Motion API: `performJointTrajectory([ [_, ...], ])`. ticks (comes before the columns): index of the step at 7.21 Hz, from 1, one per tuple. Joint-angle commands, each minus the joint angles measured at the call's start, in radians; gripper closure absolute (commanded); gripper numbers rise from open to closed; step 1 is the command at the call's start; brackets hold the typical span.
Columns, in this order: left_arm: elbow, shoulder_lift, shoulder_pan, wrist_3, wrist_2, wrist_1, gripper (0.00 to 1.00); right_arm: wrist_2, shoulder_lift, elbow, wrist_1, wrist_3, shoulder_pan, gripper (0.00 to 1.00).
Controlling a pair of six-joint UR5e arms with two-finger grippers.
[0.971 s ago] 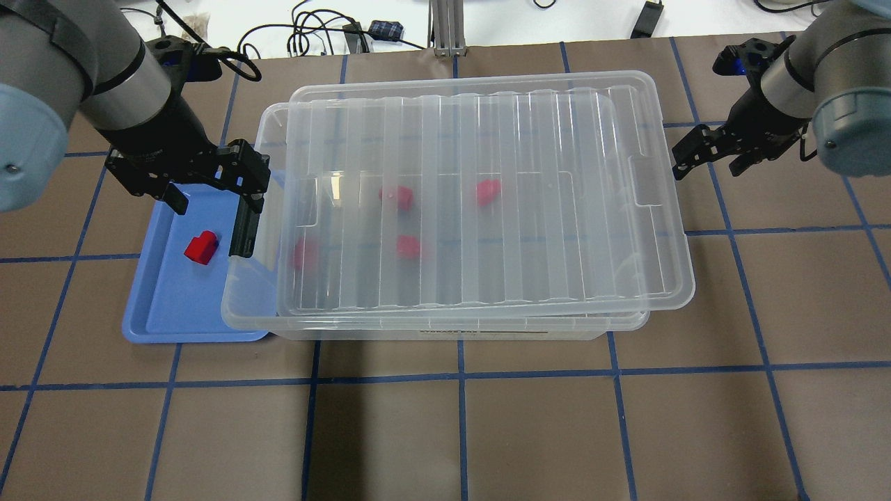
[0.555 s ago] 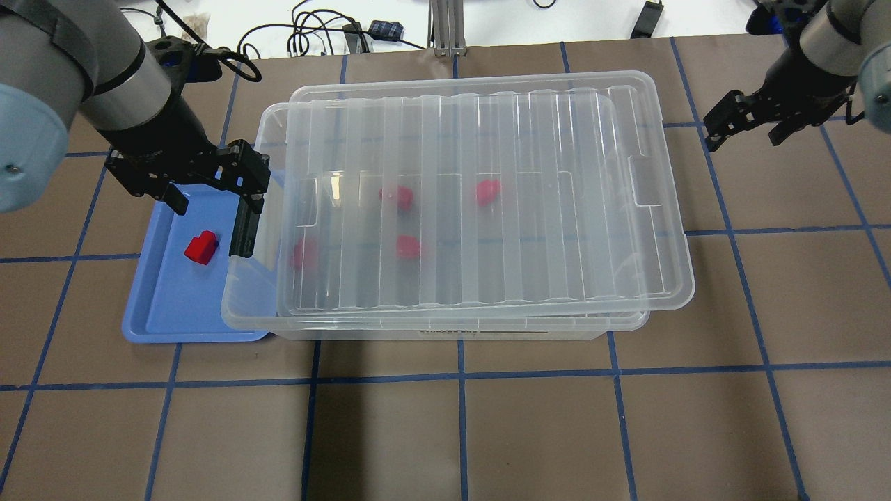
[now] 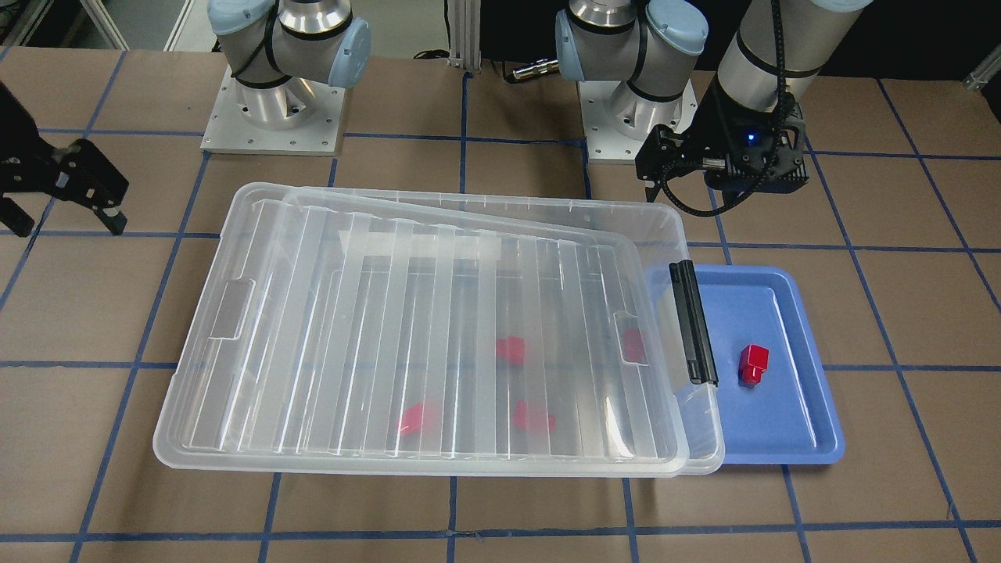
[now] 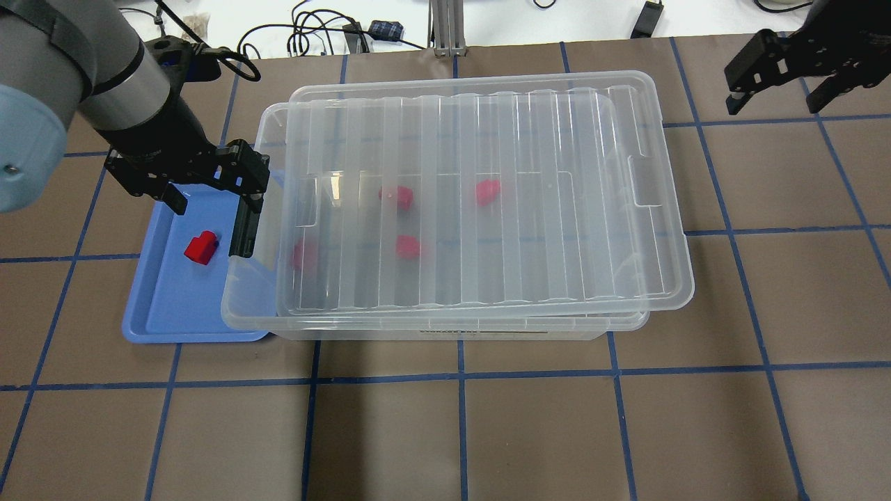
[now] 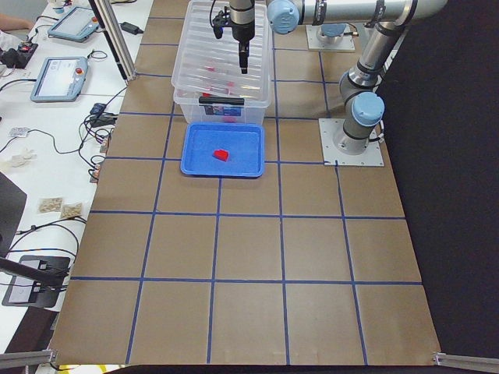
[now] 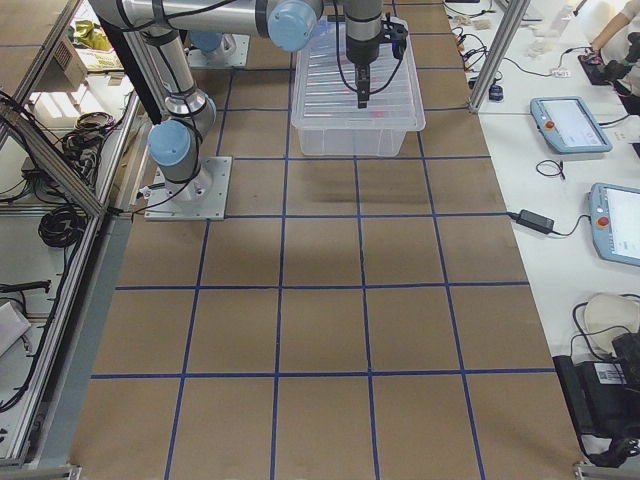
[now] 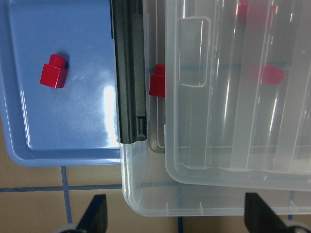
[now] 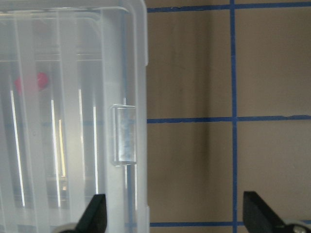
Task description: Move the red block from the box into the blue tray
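Red block [image 4: 201,248] lies alone on the floor of the blue tray [image 4: 170,306], in the tray's upper half at the left of the overhead view. We see nothing touching it. Its stud points toward the upper right in that view. The tray sits on the worktop [image 4: 487,431] with its right edge hidden beneath the rim of the box [image 4: 362,328], the large clear bin that fills the middle of the frame. We see the lid [image 4: 543,209] resting on the box but skewed, shifted toward the right so that a strip of the box's left end is uncovered. The black latch [image 3: 693,322] runs along that end, just beside the tray. Through the ribbed lid we make out four more red blocks [image 4: 408,247] on the box floor, mostly in its left half and blurred by the plastic.

The left hand [image 4: 214,200] hovers over the upper end of the tray and the box's left rim, its fingers spread wide and empty. In its wrist view the two fingertips stand far apart at the bottom edge with nothing between them. The right hand [image 4: 773,97] hangs in the upper right corner of the overhead view, apart from the box. It is likewise released and holds nothing.
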Motion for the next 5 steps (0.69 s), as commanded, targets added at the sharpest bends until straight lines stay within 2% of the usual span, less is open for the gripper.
performJointTrajectory([
  [1, 0.0, 0.001, 0.0, 0.0, -0.002, 0.003, 0.0, -0.005, -0.002, -0.004, 0.001, 0.178, 0.154, 0.0],
  [2, 0.0, 0.001, -0.001, 0.0, -0.008, 0.004, 0.0, -0.005, 0.009, -0.004, -0.002, 0.241, 0.177, 0.0],
  [5, 0.002, 0.001, 0.002, 0.0, -0.011, 0.003, 0.0, -0.023, 0.016, -0.004, -0.004, 0.248, 0.188, 0.0],
])
